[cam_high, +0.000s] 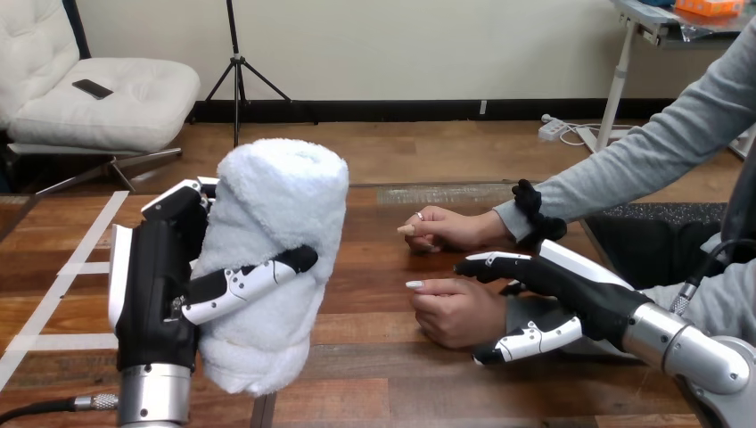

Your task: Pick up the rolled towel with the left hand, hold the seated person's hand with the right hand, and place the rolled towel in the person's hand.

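A white rolled towel (pixel 276 259) stands upright above the table's left part, lifted off the wood. My left hand (pixel 156 285) is shut on it, the thumb across its front and the fingers round its back. Two of the person's hands rest on the table at the right. The nearer one (pixel 455 312) lies loosely curled, knuckles toward me. My right hand (pixel 579 299) is open at its wrist, fingers (pixel 499 263) reaching over the grey sleeve and thumb (pixel 530 341) beneath it, not closed round it. The farther hand (pixel 446 230) lies apart, behind.
White tape strips (pixel 62 267) run across the wooden table (pixel 383 374) at the left. A pale clear strip (pixel 446 193) lies along the far edge. Bare wood lies between the towel and the person's hands.
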Controlling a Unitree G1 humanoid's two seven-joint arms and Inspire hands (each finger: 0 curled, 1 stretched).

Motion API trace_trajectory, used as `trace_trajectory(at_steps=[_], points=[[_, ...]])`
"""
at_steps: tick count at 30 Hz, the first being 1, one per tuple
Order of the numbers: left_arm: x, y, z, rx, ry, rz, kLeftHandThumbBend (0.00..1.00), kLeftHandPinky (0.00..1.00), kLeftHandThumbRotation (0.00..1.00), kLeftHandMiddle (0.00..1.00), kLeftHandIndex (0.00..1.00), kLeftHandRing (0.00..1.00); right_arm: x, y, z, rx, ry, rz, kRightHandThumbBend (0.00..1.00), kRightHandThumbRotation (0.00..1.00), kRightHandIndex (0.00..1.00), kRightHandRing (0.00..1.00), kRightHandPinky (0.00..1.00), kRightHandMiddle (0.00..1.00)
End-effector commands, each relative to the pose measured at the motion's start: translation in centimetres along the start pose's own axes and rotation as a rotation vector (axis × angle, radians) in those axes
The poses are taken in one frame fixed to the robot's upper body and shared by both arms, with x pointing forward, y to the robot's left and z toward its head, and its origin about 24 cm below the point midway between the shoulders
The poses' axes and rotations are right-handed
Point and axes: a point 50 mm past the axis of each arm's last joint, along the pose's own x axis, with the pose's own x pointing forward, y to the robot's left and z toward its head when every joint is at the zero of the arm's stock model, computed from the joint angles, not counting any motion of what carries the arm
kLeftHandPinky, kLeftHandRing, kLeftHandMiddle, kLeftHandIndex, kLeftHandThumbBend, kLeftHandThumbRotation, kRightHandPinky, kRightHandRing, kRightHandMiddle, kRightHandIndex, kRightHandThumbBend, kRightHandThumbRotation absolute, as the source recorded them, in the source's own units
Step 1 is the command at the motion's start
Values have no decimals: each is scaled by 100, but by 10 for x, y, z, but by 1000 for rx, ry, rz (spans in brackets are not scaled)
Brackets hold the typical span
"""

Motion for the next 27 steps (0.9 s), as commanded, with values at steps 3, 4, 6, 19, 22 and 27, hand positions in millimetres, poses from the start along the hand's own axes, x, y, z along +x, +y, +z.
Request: trace_trajectory(at_steps=[3,4,6,19,22,27], points=[[20,-3,18,-13,-132,-17,54,29,0,37,40,32,12,-31,16,-82,-35,-62,100,40,87,89,78,90],[20,-3,18,-12,-135,-17,54,29,0,37,40,32,12,-32,16,-86,-30,-62,100,39,87,89,78,90],[20,-3,18,-11,-137,-18,54,29,0,37,40,32,13,-32,15,-89,-25,-62,100,38,87,89,78,90],[19,-1,19,-32,-159,-36,52,30,0,37,40,33,21,-40,16,-138,21,-50,100,32,88,90,81,91],[19,0,19,-38,-163,-41,51,30,0,37,40,33,22,-42,17,-149,26,-49,100,33,88,90,81,91],[18,0,19,-45,-163,-45,52,30,0,37,40,33,24,-44,18,-175,38,-44,100,36,88,91,82,91]])
